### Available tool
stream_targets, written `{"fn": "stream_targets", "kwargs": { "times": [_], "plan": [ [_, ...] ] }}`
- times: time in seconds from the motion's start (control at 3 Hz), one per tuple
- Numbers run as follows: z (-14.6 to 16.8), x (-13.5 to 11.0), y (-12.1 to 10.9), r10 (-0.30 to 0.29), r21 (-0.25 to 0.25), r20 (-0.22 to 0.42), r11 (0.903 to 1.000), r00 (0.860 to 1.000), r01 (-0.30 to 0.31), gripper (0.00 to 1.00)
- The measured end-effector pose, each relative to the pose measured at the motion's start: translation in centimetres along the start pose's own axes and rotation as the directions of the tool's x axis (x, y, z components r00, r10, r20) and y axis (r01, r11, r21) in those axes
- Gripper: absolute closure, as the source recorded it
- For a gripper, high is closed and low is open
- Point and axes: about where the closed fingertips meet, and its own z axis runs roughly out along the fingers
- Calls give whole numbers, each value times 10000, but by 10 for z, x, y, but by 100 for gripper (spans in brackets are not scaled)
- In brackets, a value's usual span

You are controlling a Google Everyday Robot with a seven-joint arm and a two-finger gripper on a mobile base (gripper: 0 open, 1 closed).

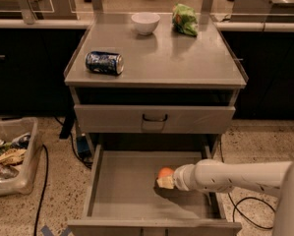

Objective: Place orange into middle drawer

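The orange (165, 172) is at the tip of my gripper (164, 182), which reaches in from the right on a white arm. The gripper is closed around the orange and holds it just above the floor of the open middle drawer (122, 191), right of its centre. A shadow lies on the drawer floor under the gripper. The lower part of the orange is hidden by the gripper.
The top drawer front with a black loop handle (154, 118) is closed above. On the cabinet top lie a blue soda can (104, 62), a white bowl (145, 22) and a green snack bag (185, 19). A clear bin of clutter (9, 156) stands on the floor at left. A black cable (245, 215) lies at right.
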Motion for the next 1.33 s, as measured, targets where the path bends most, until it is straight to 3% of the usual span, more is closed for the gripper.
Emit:
{"fn": "stream_targets", "kwargs": {
  "times": [0.33,0.67,1.0,1.33],
  "plan": [
    [10,-6,-17,-605,303,-1060,9975,9925,641,100],
    [50,-27,-21,-1371,204,-1868,9895,9728,1434,100],
    [50,-27,-21,-1364,208,-1867,9896,9729,1427,100],
    [56,-18,-32,-907,421,-1789,9941,9797,997,100]
  ]
}}
